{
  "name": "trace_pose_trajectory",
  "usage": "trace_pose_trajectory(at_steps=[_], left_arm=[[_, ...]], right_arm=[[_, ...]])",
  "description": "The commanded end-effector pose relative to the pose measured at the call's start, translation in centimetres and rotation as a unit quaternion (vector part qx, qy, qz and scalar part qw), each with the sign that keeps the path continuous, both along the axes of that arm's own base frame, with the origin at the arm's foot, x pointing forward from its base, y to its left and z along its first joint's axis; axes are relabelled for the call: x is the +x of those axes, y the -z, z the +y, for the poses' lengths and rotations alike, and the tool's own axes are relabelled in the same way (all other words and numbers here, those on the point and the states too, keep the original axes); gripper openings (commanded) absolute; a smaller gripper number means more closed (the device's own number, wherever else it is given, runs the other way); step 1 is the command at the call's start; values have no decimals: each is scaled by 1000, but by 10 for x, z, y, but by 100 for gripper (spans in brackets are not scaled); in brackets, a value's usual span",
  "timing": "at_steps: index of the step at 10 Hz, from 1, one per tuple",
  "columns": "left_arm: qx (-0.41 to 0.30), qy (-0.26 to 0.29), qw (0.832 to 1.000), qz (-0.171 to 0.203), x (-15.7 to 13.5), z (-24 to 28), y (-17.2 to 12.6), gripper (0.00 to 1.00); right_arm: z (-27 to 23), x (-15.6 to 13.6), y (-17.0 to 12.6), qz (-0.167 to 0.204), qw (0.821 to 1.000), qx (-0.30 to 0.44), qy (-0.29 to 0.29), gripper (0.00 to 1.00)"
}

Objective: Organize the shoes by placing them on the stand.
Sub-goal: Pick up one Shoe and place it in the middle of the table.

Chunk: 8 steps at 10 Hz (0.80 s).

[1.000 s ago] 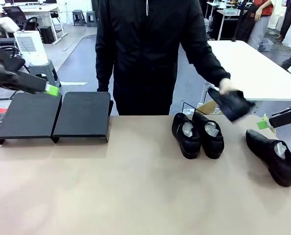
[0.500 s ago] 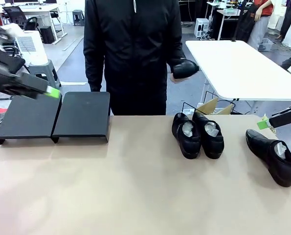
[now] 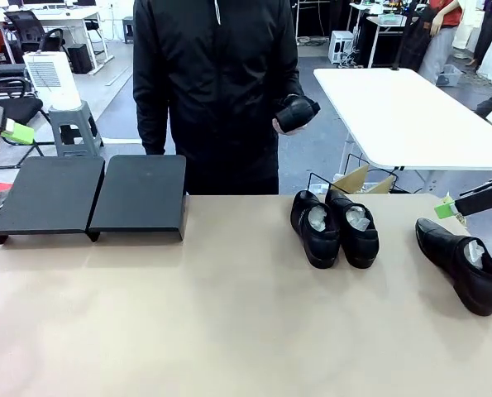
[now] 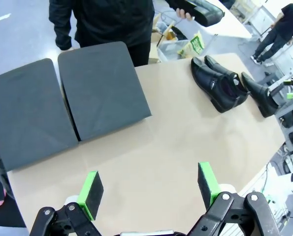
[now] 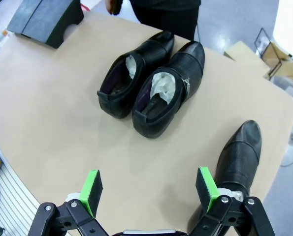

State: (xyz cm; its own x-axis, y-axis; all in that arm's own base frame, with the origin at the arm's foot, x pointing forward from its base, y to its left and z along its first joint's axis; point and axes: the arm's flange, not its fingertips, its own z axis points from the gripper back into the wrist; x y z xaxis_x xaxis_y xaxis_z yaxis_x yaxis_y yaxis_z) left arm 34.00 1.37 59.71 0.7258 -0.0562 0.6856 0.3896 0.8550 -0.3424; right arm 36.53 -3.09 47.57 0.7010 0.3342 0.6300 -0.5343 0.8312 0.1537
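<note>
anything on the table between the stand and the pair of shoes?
Nothing: the front view shows bare table between the stand and the pair of shoes. The left wrist view shows the same.

the shoes (image 3: pixel 335 227) are showing glossy black leather with pale crumpled paper stuffing (image 5: pixel 162 84) inside, and the single shoe (image 3: pixel 469 263) apart from them is gleaming the same way. the stand (image 3: pixel 138 197) is looking matt black and smooth, while the table (image 3: pixel 229 322) is presenting a smooth matt beige top. the left hand (image 4: pixel 147 171) and right hand (image 5: pixel 147 172) are carrying matt bright-green pads (image 4: pixel 91 189) on black plastic-looking fingers (image 4: pixel 70 216), and the person's jacket (image 3: pixel 217 74) is looking like black cloth with a faint sheen.
</note>
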Motion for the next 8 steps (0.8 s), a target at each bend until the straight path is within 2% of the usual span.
trace_pose_trajectory(at_steps=[1,8], left_arm=[[8,-1,1000,-1,2,0,2,100],[8,-1,1000,-1,2,0,2,100]], right_arm=[[-1,1,1,-1,1000,11,-1,100],[-1,1,1,-1,1000,11,-1,100]])
